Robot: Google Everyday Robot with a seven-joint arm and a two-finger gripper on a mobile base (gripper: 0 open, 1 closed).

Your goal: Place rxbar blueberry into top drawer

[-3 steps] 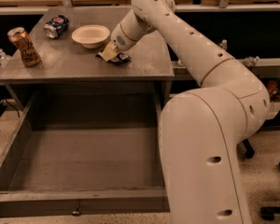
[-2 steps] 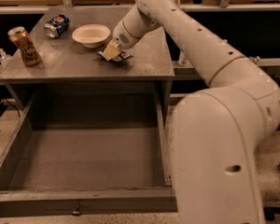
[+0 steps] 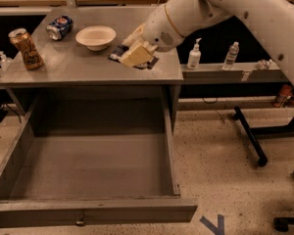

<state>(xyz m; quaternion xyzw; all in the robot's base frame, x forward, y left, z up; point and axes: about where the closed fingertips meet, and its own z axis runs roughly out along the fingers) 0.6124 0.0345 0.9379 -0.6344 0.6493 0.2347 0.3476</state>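
While the arm reaches in from the upper right of the frame, I've got the gripper raised above the right part of the tabletop, holding the rxbar blueberry. The bar is held up off the tabletop, its dark wrapper poking out to the left and lower right from under the cream-coloured gripper. The gripper is pinching the bar.

Just up and left of the bar sits the white bowl, close but apart from it. Further left, a blue soda can lies on its side, and a gold can stands upright near the left edge.

Below, the top drawer is pulled wide open toward the bottom of the frame, its small knob on the front panel.

On the ledge to the right of the desk, a pump bottle and a clear bottle stand upright.
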